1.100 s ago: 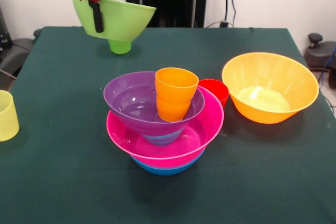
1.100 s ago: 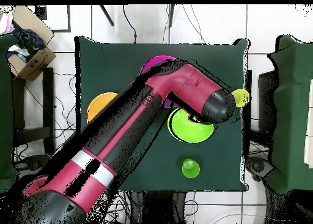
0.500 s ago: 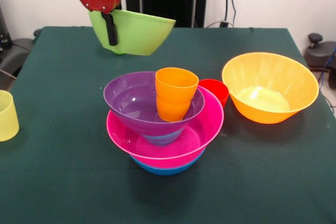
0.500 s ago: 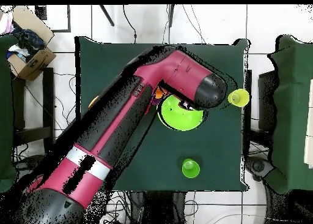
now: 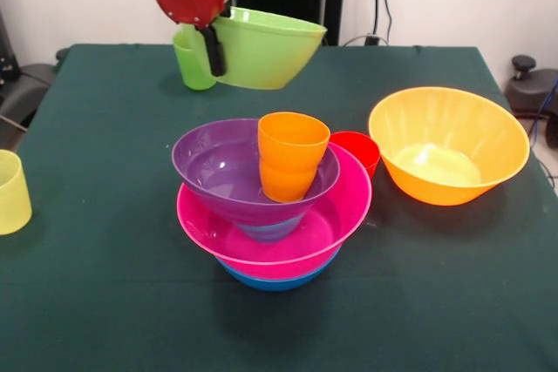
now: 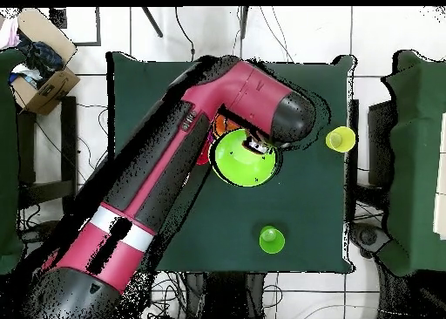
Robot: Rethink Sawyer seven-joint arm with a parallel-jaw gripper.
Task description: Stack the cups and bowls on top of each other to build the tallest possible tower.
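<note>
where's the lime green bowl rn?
In the front view the lime green bowl is in the air at upper centre, held by its rim in the gripper, above and behind the purple bowl, with the green cup just behind it.

A lime green bowl [image 5: 266, 48] hangs tilted above the bench, behind the tower [image 5: 272, 206] of blue, pink and purple bowls topped by an orange cup [image 5: 290, 155], with an orange bowl [image 5: 448, 145] alongside.

End effector [image 5: 212, 48] raised (arm [image 6: 165, 185] stretched out), fingers clamped.
</note>
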